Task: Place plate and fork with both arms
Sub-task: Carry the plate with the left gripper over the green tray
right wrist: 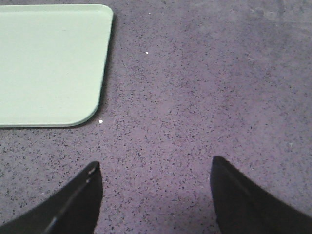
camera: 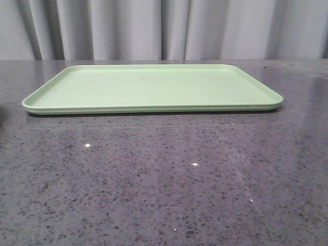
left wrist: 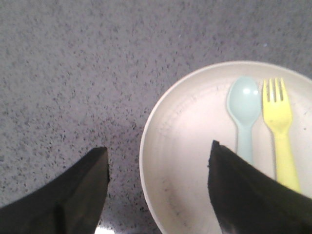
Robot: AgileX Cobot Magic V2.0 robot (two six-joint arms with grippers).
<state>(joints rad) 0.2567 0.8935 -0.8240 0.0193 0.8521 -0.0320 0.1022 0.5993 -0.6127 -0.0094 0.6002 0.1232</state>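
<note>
In the left wrist view, the round pale plate (left wrist: 195, 146) lies on the grey speckled table. The yellow fork (left wrist: 280, 131) and a pale blue spoon (left wrist: 244, 114) lie side by side inside it. My left gripper (left wrist: 158, 156) is open; its two black fingers stand either side of the plate's rim, one over the table, one over the plate's inside. My right gripper (right wrist: 156, 168) is open and empty above bare table, beside a corner of the light green tray (right wrist: 48, 63). Neither arm, plate nor fork shows in the front view.
The flat rectangular light green tray (camera: 154, 87) lies empty at the far middle of the dark speckled table (camera: 164, 179). A grey curtain hangs behind the table.
</note>
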